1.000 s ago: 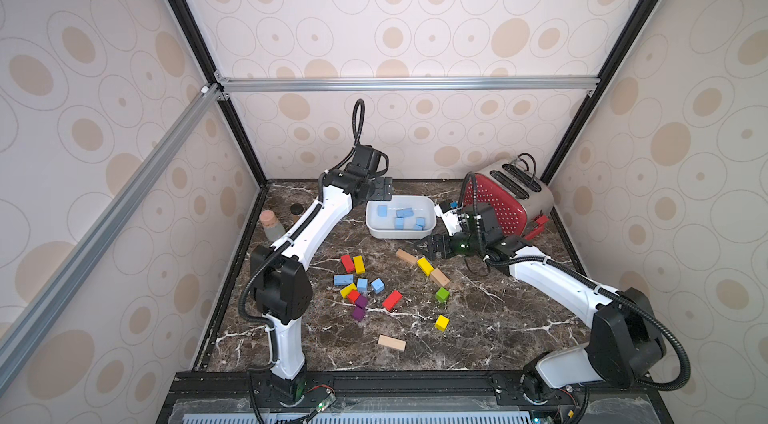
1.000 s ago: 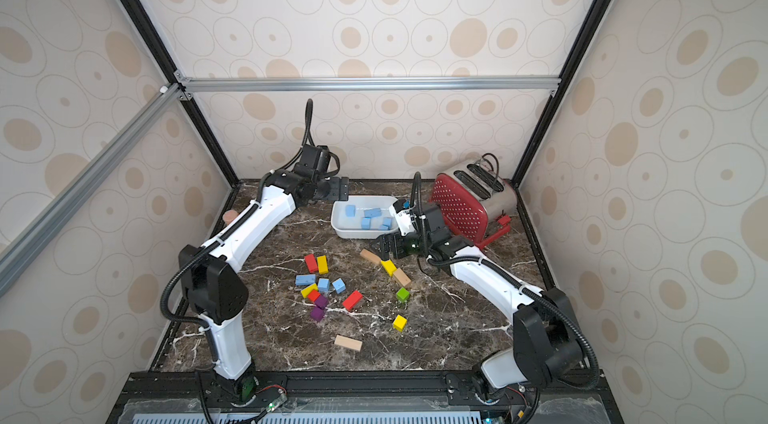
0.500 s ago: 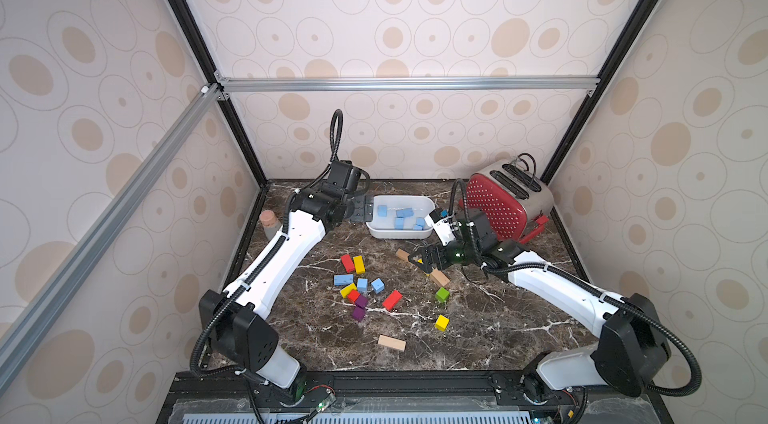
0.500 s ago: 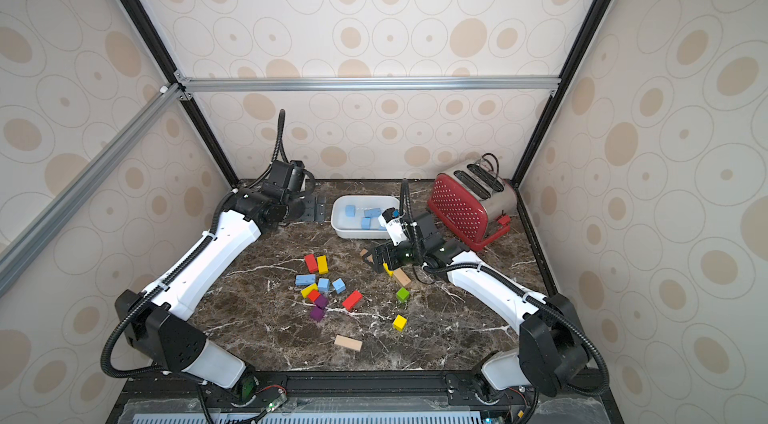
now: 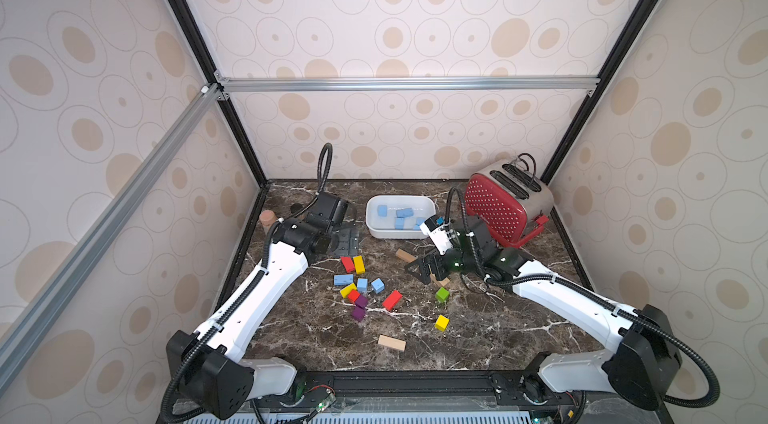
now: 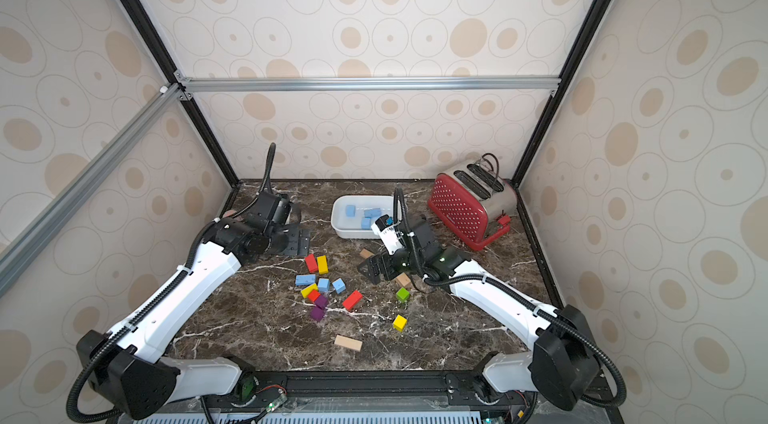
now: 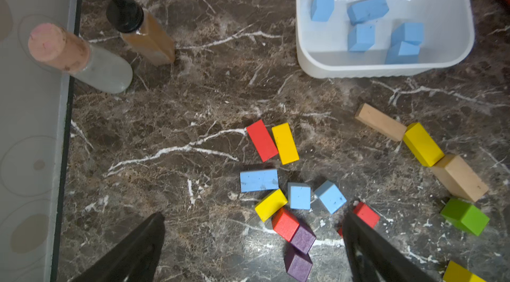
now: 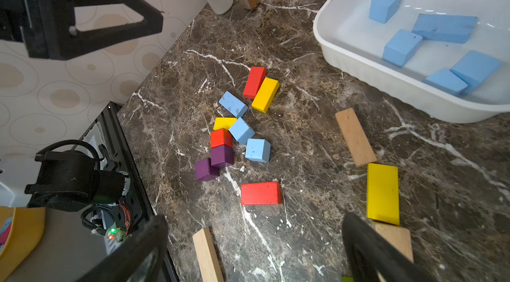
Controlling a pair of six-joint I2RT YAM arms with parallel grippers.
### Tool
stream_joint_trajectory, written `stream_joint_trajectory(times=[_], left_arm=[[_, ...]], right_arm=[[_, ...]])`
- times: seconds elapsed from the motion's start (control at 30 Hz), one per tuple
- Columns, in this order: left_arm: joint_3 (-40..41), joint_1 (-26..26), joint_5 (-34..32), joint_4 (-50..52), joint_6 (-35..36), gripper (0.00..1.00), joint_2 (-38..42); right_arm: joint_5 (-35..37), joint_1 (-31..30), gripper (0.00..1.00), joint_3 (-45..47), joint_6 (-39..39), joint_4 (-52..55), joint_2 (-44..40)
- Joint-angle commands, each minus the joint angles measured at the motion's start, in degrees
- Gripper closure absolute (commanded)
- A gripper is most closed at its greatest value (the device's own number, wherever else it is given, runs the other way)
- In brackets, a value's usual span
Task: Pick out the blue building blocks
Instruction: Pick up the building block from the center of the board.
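Three blue building blocks lie loose mid-table among other colours: a bar (image 5: 343, 279) (image 7: 259, 180) and two cubes (image 5: 362, 285) (image 5: 377, 285). Several more blue blocks (image 5: 404, 212) (image 8: 444, 28) sit in the white tub (image 5: 374, 231) at the back. My left gripper (image 5: 347, 241) (image 7: 253, 215) hangs open and empty left of the tub, behind the loose pile. My right gripper (image 5: 419, 270) (image 8: 255, 217) is open and empty, well above the table right of the pile, above a tan bar.
A red toaster (image 5: 505, 202) stands at the back right. Two bottles (image 7: 82, 58) (image 7: 143, 34) stand by the left wall. Red (image 5: 391, 300), yellow (image 5: 441, 322), green (image 5: 442, 294) and purple (image 5: 358, 313) blocks and a tan bar (image 5: 391, 342) lie scattered.
My left arm has swung away from the tub to the left and dropped lower. My right gripper has left the tub's edge and come forward over the table. Both stayed open.
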State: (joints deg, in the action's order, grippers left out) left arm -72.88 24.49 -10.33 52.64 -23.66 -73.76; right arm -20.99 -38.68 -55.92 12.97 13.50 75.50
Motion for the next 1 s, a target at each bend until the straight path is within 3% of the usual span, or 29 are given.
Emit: stream_joint_trajectory(times=[0.0,0.6,0.97], left_arm=[[2.79,-0.06,0.09,3.36,-1.83,0.01,2.4],[15.07,-0.1,4.41,-3.33,-4.94,0.01,2.22],[16.63,-0.13,6.21,-7.98,-4.95,0.01,-5.14]], right_arm=[[2.05,-1.47,0.0,1.11,-0.4,1.06,-1.68],[3.28,-6.92,0.0,5.29,4.56,-3.33,1.78],[2.76,-6.98,0.0,6.99,6.78,-8.68,4.83]])
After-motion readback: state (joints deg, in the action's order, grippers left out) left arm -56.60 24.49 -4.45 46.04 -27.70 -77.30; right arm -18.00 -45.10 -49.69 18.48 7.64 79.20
